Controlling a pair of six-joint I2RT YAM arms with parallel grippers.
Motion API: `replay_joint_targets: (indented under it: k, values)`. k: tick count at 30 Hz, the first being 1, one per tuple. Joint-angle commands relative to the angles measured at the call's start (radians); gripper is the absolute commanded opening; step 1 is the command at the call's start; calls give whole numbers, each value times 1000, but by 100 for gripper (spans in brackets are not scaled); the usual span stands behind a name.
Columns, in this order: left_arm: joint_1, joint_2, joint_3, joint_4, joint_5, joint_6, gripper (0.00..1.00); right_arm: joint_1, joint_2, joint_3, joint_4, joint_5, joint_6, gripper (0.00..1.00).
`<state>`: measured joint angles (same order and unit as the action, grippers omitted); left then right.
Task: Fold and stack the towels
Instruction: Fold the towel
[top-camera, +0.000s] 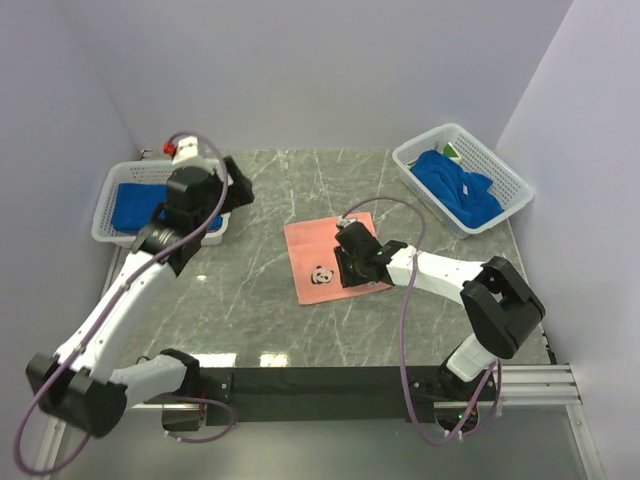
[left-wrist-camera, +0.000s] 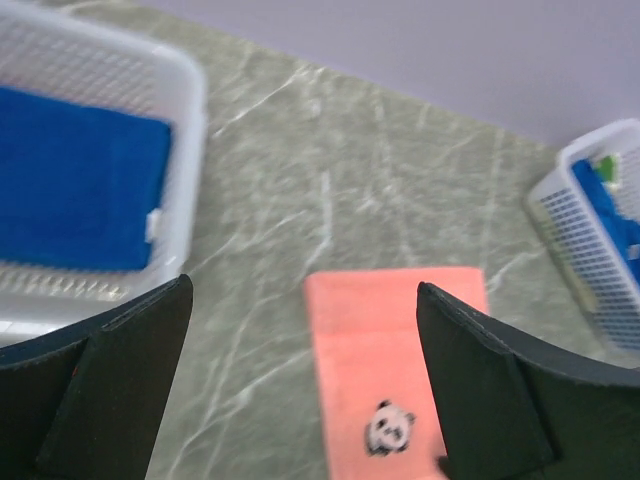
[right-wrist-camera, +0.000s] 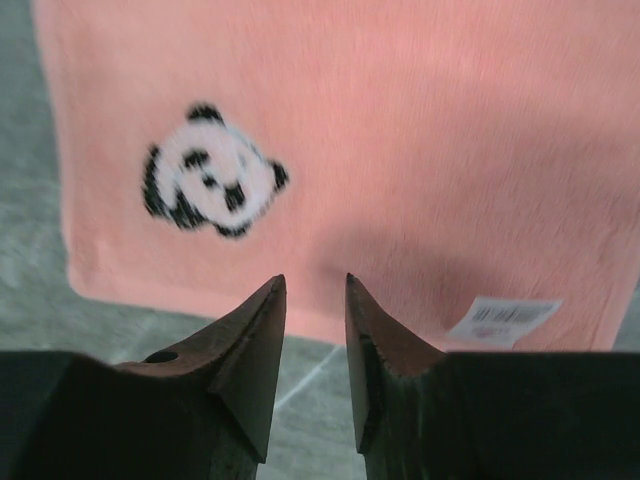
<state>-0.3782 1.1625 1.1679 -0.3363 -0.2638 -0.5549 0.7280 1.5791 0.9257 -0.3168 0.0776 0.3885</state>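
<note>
**marblefan:** ok so where's everything sitting? Top view please.

**yam_watcher:** The pink towel lies flat and open pretty much dead center on the counter. Its panda is down by the towel's 7 o'clock corner. The left basket is at 10 o'clock with a folded blue towel lying flat inside. The right basket is at 2 o'clock with a crumpled blue towel bunched up in it, and there's a bit of green at its far end.

**marblefan:** and the claws?

**yam_watcher:** The left claw is spread wide with nothing in it. It hangs just beside the left basket on the basket's 3 o'clock side, and its camera looks across the counter at the pink towel. The right claw is low at the towel's 4 o'clock edge. From its wrist cam the fingers are nearly together, with a slim gap that shows towel and counter through it. The tips sit right at the towel's near hem, between the panda and a white barcode label. I can't tell if they actually touch the cloth.
</note>
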Motion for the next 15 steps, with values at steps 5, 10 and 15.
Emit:
replay_joint_targets:
  k: [5,10,15]
  values:
    - [2,-158,-215,-29,-118,98,99,83,39,-59,-65,62,127,34]
    - [2,-195,-275,-26,-141,122,99,180,41,-100,-88,48,211,33]
    - [2,-231,-301,-21,-149,145,100,289,22,-100,-145,11,271,33]
